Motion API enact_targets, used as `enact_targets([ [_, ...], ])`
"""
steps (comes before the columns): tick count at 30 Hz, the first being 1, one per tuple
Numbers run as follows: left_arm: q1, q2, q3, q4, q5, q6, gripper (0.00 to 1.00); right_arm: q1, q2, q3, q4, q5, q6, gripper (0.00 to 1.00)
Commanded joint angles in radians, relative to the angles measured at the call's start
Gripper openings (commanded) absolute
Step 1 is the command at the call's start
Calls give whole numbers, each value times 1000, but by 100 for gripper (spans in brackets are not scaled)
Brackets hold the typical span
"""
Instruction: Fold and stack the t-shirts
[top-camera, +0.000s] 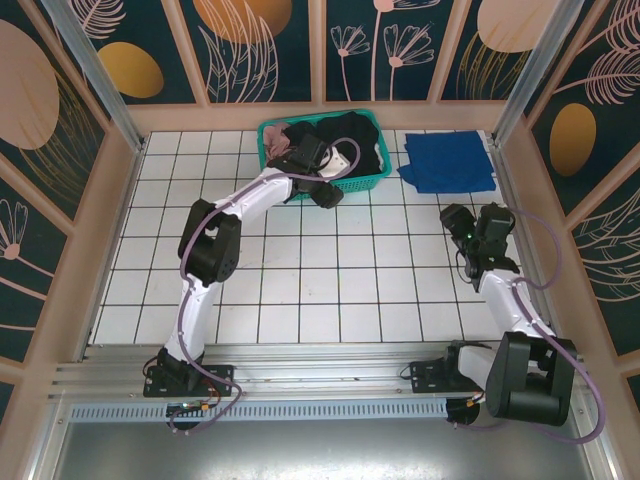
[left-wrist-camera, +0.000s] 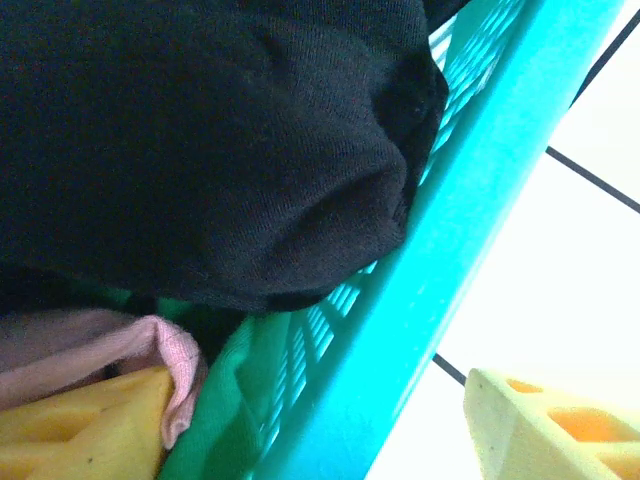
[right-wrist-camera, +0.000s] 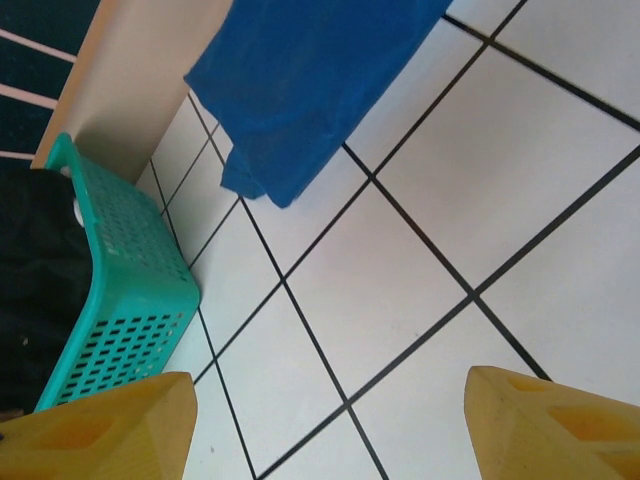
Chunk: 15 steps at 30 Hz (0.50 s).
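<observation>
Black t-shirt (left-wrist-camera: 200, 150) lies bunched in the basket (left-wrist-camera: 480, 200) at the far edge of the tabletop (top-camera: 300, 290), partly hidden; left gripper (left-wrist-camera: 320, 420) is parted astride the basket wall, gripping nothing; right gripper (right-wrist-camera: 330, 420) is parted, empty.

Black t-shirt (top-camera: 358, 138) lies crumpled in the teal basket (top-camera: 370, 183); royal-blue t-shirt (top-camera: 448, 162) lies folded just beside it.

"Where is the left arm (top-camera: 200, 290)?"

"It starts at the bottom left of the top picture. It goes up, bends, and reaches over to the top middle. The left gripper (top-camera: 325, 178) is at its tip, tipped down."

"Are its fingers (left-wrist-camera: 85, 425) together?"

"No. The yellow fingers are far apart."

"And the right arm (top-camera: 505, 310)?"

"It's on the right side, folded at the bottom. The right gripper (top-camera: 466, 232) points up and left. Its yellow fingers (right-wrist-camera: 560, 425) are spread wide too."
</observation>
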Motion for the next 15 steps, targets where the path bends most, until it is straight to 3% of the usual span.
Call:
enact_targets([
  [1,-10,34,39,-69,-58,32,68,-9,0,-18,49,-56,-9,72],
  [4,-9,72,82,-92,-109,27,57,-11,-8,-27,54,-63,-9,72],
  [9,-8,39,61,-95,-146,-23,25,-18,-40,-36,57,-66,-12,73],
  [15,-9,-180,-198,-24,-223,-188,6,-25,-53,-29,52,-87,-23,74],
])
